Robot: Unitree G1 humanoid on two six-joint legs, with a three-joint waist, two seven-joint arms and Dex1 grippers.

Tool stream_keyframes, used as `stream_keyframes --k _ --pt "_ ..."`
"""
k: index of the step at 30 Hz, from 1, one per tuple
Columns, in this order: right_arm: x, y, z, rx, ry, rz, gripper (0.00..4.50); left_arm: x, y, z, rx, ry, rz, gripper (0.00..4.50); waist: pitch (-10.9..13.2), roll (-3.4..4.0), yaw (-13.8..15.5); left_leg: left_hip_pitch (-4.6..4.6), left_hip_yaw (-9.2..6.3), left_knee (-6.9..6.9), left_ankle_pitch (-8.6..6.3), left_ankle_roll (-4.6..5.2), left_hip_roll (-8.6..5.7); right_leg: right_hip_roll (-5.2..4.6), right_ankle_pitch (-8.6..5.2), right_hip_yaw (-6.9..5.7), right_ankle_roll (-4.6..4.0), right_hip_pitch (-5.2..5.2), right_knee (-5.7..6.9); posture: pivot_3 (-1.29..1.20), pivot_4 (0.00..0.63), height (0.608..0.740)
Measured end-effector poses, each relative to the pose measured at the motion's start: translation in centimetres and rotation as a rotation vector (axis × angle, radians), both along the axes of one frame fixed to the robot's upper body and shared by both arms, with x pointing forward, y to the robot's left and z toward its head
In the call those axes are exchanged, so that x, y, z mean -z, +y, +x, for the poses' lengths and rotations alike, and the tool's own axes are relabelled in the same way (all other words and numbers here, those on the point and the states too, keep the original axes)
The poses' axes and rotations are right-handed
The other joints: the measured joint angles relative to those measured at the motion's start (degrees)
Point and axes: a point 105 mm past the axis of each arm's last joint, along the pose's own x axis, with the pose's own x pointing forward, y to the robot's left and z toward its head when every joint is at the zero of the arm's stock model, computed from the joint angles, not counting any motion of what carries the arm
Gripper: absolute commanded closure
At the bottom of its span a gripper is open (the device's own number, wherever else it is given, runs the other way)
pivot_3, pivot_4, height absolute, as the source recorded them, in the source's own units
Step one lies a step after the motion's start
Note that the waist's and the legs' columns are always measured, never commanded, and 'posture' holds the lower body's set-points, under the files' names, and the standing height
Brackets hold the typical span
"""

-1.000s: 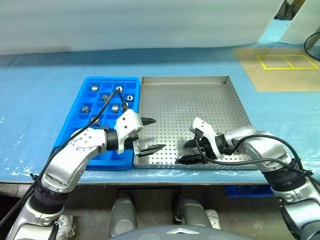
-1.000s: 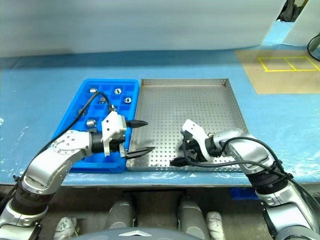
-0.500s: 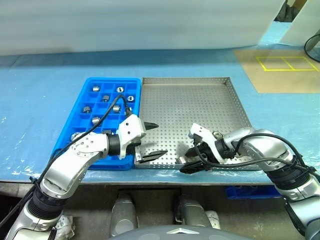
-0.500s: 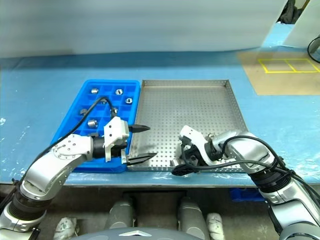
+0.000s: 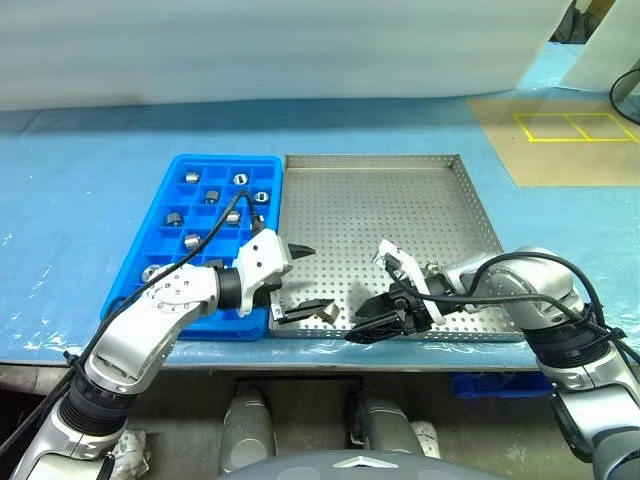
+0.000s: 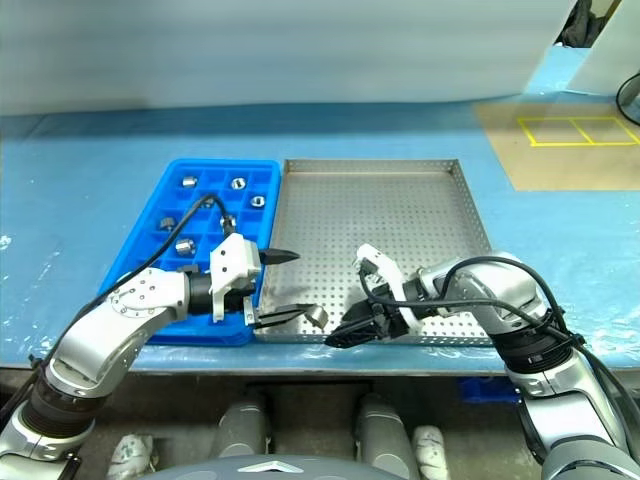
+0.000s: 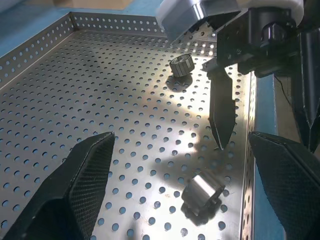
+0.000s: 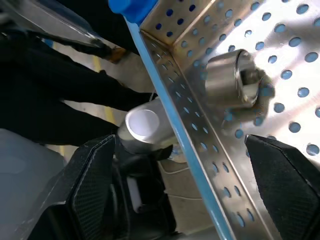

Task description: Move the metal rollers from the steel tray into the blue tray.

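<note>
rollers [image 5: 211,196] mostly sit in the blue tray [image 5: 158,262] already; two wait near the steel tray's [image 5: 400,200] front rim, one [image 7: 201,190] between both grippers. left gripper [image 5: 300,280] and right gripper [image 5: 372,322] gape wide, holding nothing.

Shiny little rollers [image 5: 212,196] sit scattered in the blue tray's [image 5: 170,178] compartments. Two more are on the perforated steel tray [image 5: 380,190]: one [image 7: 201,189] by its near edge, another [image 7: 181,65] nearby.
</note>
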Motion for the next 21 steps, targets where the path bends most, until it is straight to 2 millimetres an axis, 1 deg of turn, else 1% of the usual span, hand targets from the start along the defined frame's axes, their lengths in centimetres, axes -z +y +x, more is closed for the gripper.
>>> stream_keyframes --k 2,5,8,11,13,14,17,21 --pt "0.1 -0.1 0.1 0.01 0.004 -0.003 0.2 0.1 -0.2 -0.1 0.004 0.002 0.0 0.0 0.0 0.0 0.1 0.0 0.0 0.0 0.0 0.0 0.0 -0.01 0.0 0.0 0.0 0.0 0.0 -0.06 0.15 0.74" --pt "0.3 0.0 1.1 0.045 -0.044 -0.018 0.2 0.4 -0.4 -0.2 0.005 0.007 0.002 0.0 0.0 0.0 0.1 0.01 0.0 0.01 0.0 -0.01 0.0 0.0 0.0 0.0 0.0 -0.01 0.01 -0.06 0.15 0.74" --pt "0.1 1.4 2.7 0.089 -0.12 0.007 0.2 0.4 -0.4 -0.1 0.001 0.005 0.003 0.0 0.0 0.02 -0.2 -0.01 0.0 0.0 0.03 -0.05 0.01 0.01 0.0 0.0 0.0 -0.09 0.07 -0.05 0.15 0.74" --pt "-0.3 2.1 4.0 0.115 -0.242 0.02 0.2 0.3 -0.1 0.0 -0.009 0.004 0.002 0.0 0.0 0.02 0.0 -0.08 0.01 -0.01 0.03 -0.05 0.0 0.0 0.0 -0.01 0.0 -0.11 0.04 -0.04 0.15 0.74" --pt "-0.7 2.8 5.0 0.128 -0.362 0.035 0.2 0.2 0.5 0.4 -0.05 -0.003 -0.003 0.0 0.0 0.02 0.0 -0.1 0.01 -0.02 0.03 -0.05 0.01 0.0 0.0 -0.02 0.0 -0.11 0.01 -0.04 0.15 0.74" --pt "-0.7 3.2 5.2 0.124 -0.405 0.047 0.2 0.2 0.8 0.6 -0.075 -0.01 0.0 0.0 0.0 0.02 0.0 -0.11 0.0 -0.05 0.02 -0.05 0.01 0.0 0.0 -0.03 0.0 -0.12 0.0 -0.04 0.15 0.74" --pt "-0.6 4.5 5.4 0.118 -0.478 0.084 0.2 0.4 2.0 1.3 -0.159 -0.013 0.003 0.0 0.0 0.02 0.0 -0.12 0.0 -0.06 0.02 -0.05 0.01 0.0 0.0 -0.04 0.0 -0.13 -0.04 -0.03 0.15 0.74" --pt "-0.4 5.8 5.7 0.106 -0.544 0.1 0.2 0.9 3.3 1.4 -0.219 0.022 -0.001 0.0 0.0 0.02 0.0 -0.12 0.0 -0.09 0.02 -0.04 0.01 0.0 0.0 -0.05 0.01 -0.13 -0.05 0.0 0.15 0.74"
